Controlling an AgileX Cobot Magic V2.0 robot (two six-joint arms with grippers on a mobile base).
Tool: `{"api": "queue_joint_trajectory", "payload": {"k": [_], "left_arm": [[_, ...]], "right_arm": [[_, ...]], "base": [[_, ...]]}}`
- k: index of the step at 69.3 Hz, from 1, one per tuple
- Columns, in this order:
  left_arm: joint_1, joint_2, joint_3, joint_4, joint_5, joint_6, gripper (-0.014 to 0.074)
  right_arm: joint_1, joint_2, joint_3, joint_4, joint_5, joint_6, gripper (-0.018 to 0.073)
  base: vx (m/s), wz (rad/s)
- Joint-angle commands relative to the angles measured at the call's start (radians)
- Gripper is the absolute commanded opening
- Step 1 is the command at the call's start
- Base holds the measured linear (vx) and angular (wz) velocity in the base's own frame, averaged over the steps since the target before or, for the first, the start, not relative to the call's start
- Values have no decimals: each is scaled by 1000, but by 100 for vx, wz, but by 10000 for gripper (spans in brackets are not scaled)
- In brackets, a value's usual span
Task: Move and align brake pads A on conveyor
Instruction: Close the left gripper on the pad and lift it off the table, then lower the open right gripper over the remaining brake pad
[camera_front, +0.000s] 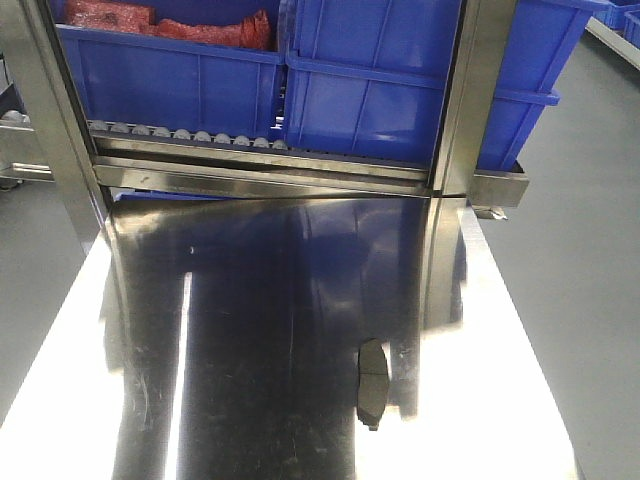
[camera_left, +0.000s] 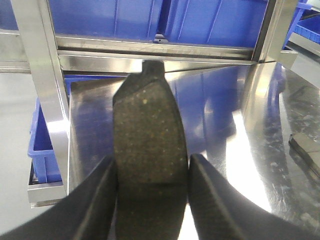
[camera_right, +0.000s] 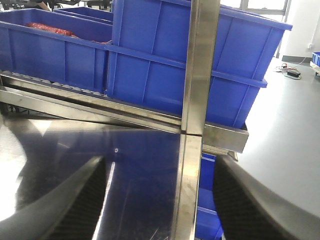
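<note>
Brake pad A (camera_left: 149, 150) is sitting pinched between the left gripper (camera_left: 153, 162) fingers, its far end pointing to 12 o'clock; only the left wrist view is showing this. The front view is showing a second pad (camera_front: 372, 383) lying on the steel table (camera_front: 250, 400) at 5 o'clock. The right gripper (camera_right: 157, 180) is hovering spread, gripping nothing. Pads counted: two.

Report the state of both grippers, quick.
Left gripper: closed on a brake pad.
Right gripper: open, holding nothing.
</note>
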Motion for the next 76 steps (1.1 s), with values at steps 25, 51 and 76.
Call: {"api": "queue_joint_trajectory", "payload": {"k": [25,51,76], "left_arm": [[-3,7,-29,25,-85,-5,-8],[-3,7,-29,25,-85,-5,-8],[-3,7,-29,25,-85,-5,-7]], "right_arm": [[-7,11,-26,-5,-161,-11,453],[-7,285,-125,65,-32,27,453],[-7,890,-435,141,419,34,453]], "base": [[0,0],[0,0],[0,0]]}}
